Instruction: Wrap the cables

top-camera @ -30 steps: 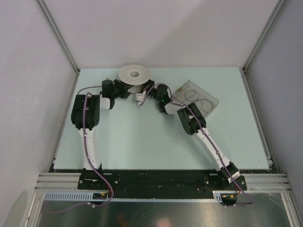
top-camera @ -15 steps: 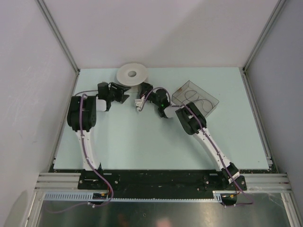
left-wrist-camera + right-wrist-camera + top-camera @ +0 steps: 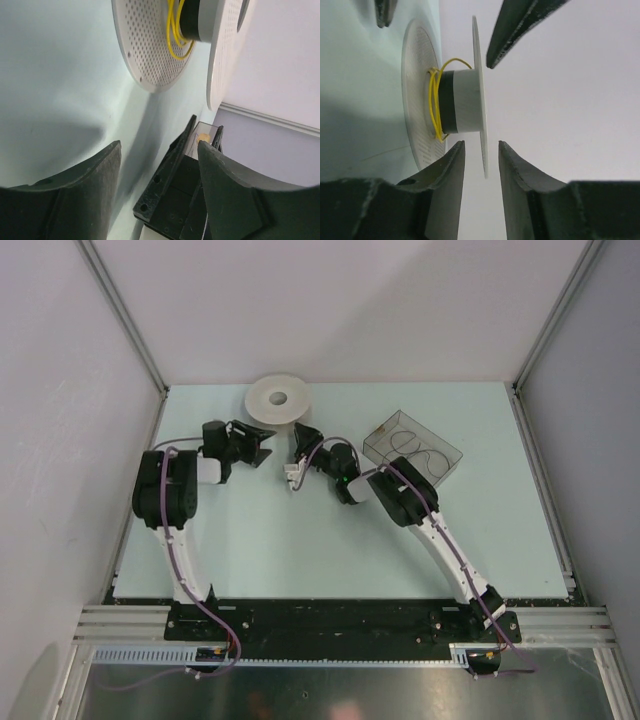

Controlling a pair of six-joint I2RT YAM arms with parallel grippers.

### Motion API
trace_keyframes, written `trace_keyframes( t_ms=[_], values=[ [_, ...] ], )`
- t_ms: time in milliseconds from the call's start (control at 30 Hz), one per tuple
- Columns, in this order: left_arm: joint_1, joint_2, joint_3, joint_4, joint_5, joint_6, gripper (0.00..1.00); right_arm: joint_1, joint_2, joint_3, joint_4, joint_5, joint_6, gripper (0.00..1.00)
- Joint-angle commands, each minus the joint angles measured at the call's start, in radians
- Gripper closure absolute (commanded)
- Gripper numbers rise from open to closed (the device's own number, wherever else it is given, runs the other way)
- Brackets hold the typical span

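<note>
A white spool (image 3: 278, 398) lies flat at the back of the table. Yellow cable (image 3: 436, 102) is looped a few turns around its core, and shows in the left wrist view too (image 3: 176, 31). My left gripper (image 3: 260, 447) is open and empty, a short way in front of the spool, to its left. My right gripper (image 3: 300, 447) is open and empty, just right of the left one, pointing at the spool. In the right wrist view the spool's upper flange (image 3: 479, 90) lines up with the gap of the right gripper (image 3: 480, 145), beyond the tips. The left gripper (image 3: 159, 145) holds nothing.
A clear plastic box (image 3: 413, 450) stands at the back right with thin wire loops inside. The right gripper's black fingers (image 3: 172, 175) lie just to the right of the left gripper. Grey walls close off the back and sides.
Both grippers have drawn back from the spool toward the near side. The left arm has swung left. The spool has shifted slightly left.
</note>
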Motion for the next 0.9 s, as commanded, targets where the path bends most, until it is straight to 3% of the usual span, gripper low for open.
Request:
trace_keyframes(
  t_ms=[0, 300, 500, 633, 767, 867],
  values=[
    [0.006, -0.134, -0.07, 0.021, 0.02, 0.051, 0.32, 0.038, -0.049, -0.078, 0.101, 0.029, 0.023, 0.59],
    [0.038, -0.402, -0.227, -0.023, 0.027, 0.177, 0.25, 0.081, -0.209, -0.246, 0.194, 0.09, 0.061, 0.4],
    [0.04, -0.627, -0.201, -0.281, 0.067, 0.443, 0.19, 0.113, -0.389, -0.353, 0.17, 0.189, 0.118, 0.11],
    [0.041, -0.733, -0.118, -0.473, 0.081, 0.632, 0.13, 0.145, -0.538, -0.45, 0.094, 0.267, 0.161, 0.02],
    [0.042, -0.836, -0.051, -0.596, 0.088, 0.771, 0.03, 0.156, -0.724, -0.514, -0.063, 0.381, 0.255, 0.01],
    [0.035, -0.899, -0.006, -0.666, 0.102, 0.861, 0.01, 0.156, -0.876, -0.533, -0.25, 0.465, 0.356, 0.01]
  ],
)
